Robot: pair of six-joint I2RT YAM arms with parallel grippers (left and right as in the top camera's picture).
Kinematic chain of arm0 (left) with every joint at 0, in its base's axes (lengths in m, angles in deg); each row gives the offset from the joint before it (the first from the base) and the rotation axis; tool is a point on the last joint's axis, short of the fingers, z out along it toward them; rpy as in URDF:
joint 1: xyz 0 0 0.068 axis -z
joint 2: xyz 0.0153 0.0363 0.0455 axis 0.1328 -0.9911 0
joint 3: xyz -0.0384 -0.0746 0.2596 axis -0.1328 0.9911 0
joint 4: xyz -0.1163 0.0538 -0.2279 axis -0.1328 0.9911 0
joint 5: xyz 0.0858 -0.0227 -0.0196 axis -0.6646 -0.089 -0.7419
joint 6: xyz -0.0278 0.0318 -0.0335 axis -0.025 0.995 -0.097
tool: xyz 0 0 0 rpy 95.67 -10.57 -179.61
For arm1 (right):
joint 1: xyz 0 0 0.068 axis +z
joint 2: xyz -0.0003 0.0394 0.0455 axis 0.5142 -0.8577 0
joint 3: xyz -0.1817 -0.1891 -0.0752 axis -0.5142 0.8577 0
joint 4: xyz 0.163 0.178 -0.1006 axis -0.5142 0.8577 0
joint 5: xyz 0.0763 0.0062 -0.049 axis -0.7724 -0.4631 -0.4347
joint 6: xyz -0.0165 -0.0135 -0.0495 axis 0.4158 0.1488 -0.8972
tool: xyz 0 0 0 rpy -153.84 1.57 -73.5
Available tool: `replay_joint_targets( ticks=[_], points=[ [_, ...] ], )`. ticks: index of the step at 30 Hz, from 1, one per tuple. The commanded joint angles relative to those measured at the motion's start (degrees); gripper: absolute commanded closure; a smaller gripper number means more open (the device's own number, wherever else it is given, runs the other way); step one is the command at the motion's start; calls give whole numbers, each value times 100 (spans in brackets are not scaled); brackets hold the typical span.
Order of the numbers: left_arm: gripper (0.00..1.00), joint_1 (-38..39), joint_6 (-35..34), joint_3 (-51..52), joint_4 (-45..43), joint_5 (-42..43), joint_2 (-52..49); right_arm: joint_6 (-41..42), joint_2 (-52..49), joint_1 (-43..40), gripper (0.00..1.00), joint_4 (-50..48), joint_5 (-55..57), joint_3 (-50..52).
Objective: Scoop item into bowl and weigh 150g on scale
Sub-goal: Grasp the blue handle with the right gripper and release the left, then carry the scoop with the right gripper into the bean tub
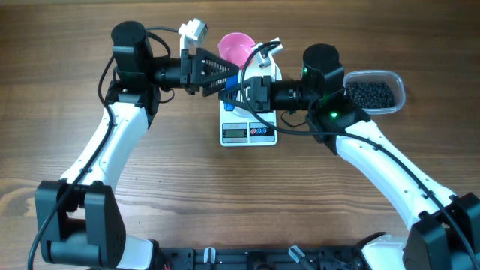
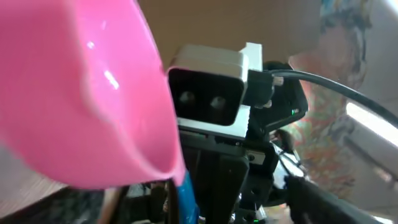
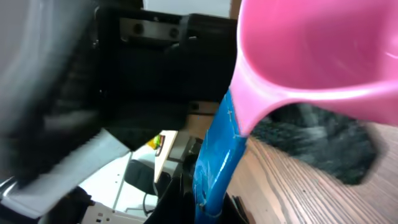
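1. Wooden table [image 1: 165, 187]: scale [image 1: 248, 133] at centre, beads [image 1: 370, 94] in tub [image 1: 401, 90] at its two o'clock.
2. Empty pink scoop [image 1: 238, 46] at twelve o'clock, clamped in right jaws; left jaws: cannot tell.
3. Scooping and weighing apparently all remain; bowl not discernible.

Overhead straight down; both wrist views close on pink scoop [image 2: 93, 93].

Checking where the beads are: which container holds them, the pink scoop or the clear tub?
The clear tub on the right, full of black beads; the pink scoop by the scale looks empty.
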Motion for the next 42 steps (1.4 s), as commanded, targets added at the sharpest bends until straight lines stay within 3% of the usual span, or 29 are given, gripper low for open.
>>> replay_joint_targets(
  ticks=[1, 8, 13, 20, 23, 28, 31, 34, 36, 38, 42],
  points=[
    [0, -138, 551, -55, -90, 66, 116, -697, -31, -87, 96, 146, -474, -55],
    [0, -909, 551, -55, -144, -57, 118, -638, -31, -953, 96, 219, -1923, -57],
    [0, -1182, 564, -52, 407, -765, 116, -643, -31, -1373, 96, 374, -1633, -55],
    [0, -1174, 2026, -48, 3591, -3235, 116, -2118, -31, -1425, 95, 522, 63, -55],
    [0, -1174, 2820, -48, 4304, -3451, 116, -2573, -31, -1427, 96, 940, 837, -55],
    [0, -1174, 3515, -48, 4715, -3456, 118, -2898, -24, -1773, 96, 2516, 811, -507],
    [0, -1174, 3530, -48, 4715, -3576, 118, -3842, -24, -2046, 95, 4597, 1014, -1606],
    [0, -1174, 3530, -48, 4964, -4061, 116, -4601, -28, -2124, 96, 6642, 2623, -2645],
    [0, -1174, 3556, -48, 5165, -4367, 118, -4625, -31, -2124, 96, 7438, 3987, -2916],
    [0, -1174, 3648, -48, 5368, -4789, 116, -4522, -52, -2131, 96, 7949, 5174, -2892],
    [0, -1174, 3718, -48, 5475, -5062, 116, -4527, -254, -2131, 96, 8223, 6526, -2817]
  ],
)
